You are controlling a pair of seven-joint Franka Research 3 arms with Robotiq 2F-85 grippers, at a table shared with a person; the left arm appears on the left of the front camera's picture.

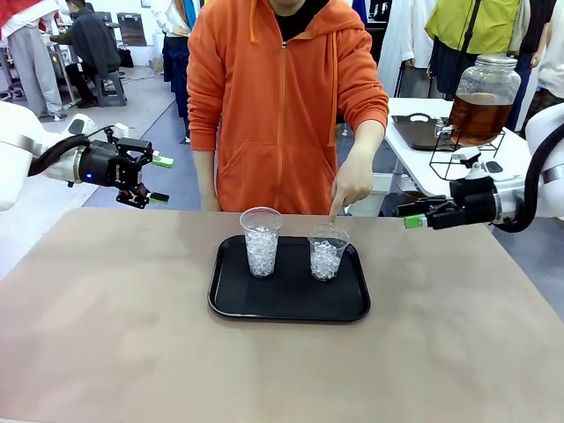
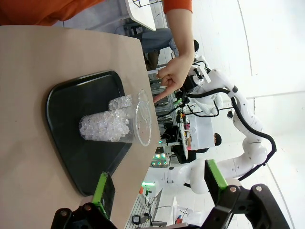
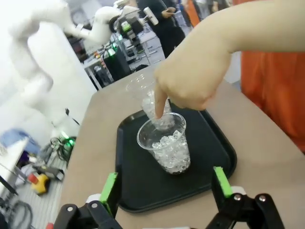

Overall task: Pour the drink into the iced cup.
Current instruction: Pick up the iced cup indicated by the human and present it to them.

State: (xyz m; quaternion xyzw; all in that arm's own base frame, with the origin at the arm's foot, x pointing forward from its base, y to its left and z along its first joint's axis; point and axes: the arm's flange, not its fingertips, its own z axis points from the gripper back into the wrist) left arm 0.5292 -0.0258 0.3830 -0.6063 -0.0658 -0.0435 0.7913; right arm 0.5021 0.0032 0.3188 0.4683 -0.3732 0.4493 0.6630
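Two clear cups of ice stand on a black tray [image 1: 231, 298]: a taller one [image 1: 261, 240] at left and a shorter one [image 1: 327, 254] at right. A person's hand [image 1: 351, 183] points a finger at the shorter cup [image 3: 167, 146], with the other cup [image 3: 141, 90] to its left. The amber drink [image 1: 477, 118] fills a glass jar on a wire stand on a side table at far right. My left gripper [image 1: 161, 180] hovers open off the table's far left corner. My right gripper [image 1: 411, 217] hovers open right of the tray, level with the cups. Both [image 2: 159, 183] [image 3: 164, 186] hold nothing.
The person in an orange hoodie [image 1: 280, 97] stands at the table's far edge behind the tray. The brown tabletop [image 1: 132, 352] is bare around the tray. The white side table [image 1: 423, 159] also carries a dark tray [image 1: 416, 130].
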